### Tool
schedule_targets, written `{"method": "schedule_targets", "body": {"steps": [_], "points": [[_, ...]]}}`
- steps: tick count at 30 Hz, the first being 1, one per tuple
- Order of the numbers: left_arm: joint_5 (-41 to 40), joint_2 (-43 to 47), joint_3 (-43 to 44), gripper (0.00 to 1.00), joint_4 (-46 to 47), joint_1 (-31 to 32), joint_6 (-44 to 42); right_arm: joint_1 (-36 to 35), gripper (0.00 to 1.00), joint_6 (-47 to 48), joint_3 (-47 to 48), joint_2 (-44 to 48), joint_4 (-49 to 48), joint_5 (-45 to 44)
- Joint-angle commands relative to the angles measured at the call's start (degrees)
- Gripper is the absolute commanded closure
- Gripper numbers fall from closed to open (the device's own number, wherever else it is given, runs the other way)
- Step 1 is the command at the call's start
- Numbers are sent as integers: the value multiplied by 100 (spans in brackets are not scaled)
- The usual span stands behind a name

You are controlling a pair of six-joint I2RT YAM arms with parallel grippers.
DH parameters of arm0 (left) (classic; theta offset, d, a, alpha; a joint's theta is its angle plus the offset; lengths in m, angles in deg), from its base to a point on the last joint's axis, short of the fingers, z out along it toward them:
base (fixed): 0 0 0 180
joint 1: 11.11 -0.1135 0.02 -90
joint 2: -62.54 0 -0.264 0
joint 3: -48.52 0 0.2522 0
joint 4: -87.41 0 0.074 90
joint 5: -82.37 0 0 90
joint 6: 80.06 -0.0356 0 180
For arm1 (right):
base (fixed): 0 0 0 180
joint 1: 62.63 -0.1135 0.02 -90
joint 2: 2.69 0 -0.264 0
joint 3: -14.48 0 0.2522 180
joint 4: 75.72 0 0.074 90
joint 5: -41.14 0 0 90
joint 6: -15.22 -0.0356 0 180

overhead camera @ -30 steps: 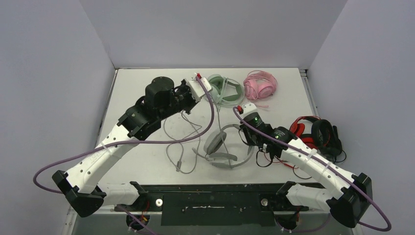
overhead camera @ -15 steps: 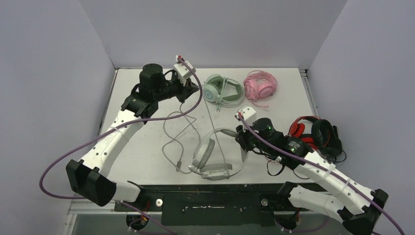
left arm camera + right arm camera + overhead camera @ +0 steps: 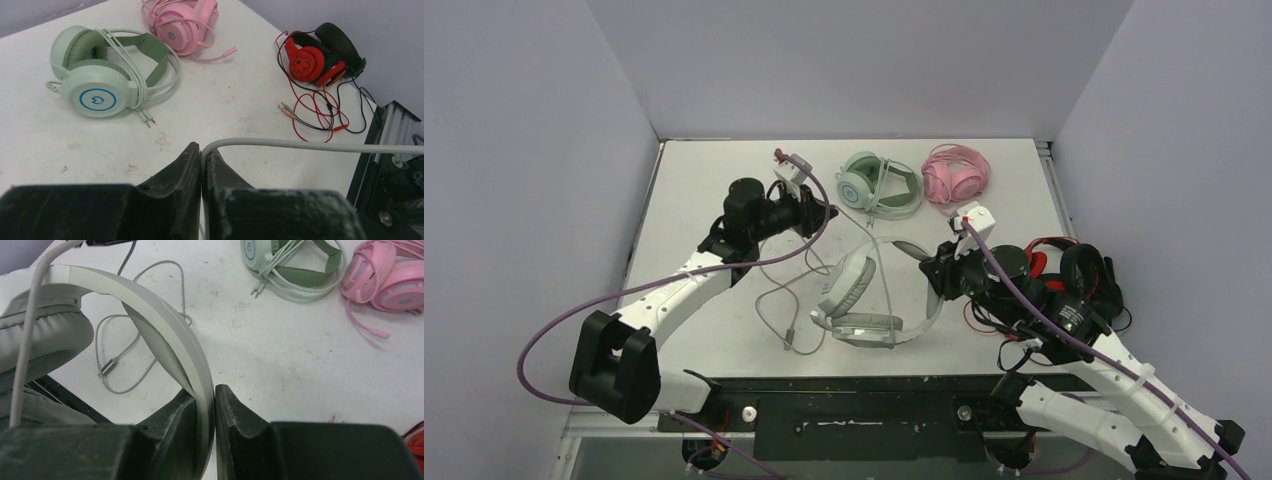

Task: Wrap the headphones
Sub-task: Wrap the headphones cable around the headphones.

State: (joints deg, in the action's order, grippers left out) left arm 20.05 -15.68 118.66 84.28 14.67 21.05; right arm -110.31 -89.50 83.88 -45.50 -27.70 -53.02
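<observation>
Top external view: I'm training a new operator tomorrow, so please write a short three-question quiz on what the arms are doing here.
1. True or false: the right gripper is shut on the headband of the pale grey-white padded over-ear headset.
2. The left gripper pinches: A) the thin grey-white cable, B) a red cable, C) a pink microphone boom.
3. How many other headsets does neither gripper touch?
Key: 1 true. 2 A. 3 three: the mint green headset, the pink headset and the red-and-black headset.
</observation>
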Motion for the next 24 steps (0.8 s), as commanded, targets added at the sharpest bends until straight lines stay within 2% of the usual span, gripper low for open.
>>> {"method": "schedule_targets", "body": {"steps": [1,7,13,19,24], "points": [[-302,396,-725,93,2272,-137,952,-48,100,-703,843,-47,-399,-433],[-152,271,-1205,92,2876,-88,1325,-56,100,-1204,1226,-220,-566,-439],[-82,200,-1731,82,4017,111,1790,-48,100,-1880,2041,-533,-670,-727],[-165,-79,-1788,73,4436,647,1531,-53,100,-2243,3189,-1157,-339,-891],[-194,-739,-1757,70,5163,836,1487,-48,100,-2494,3892,-1589,-17,-1126]]}}
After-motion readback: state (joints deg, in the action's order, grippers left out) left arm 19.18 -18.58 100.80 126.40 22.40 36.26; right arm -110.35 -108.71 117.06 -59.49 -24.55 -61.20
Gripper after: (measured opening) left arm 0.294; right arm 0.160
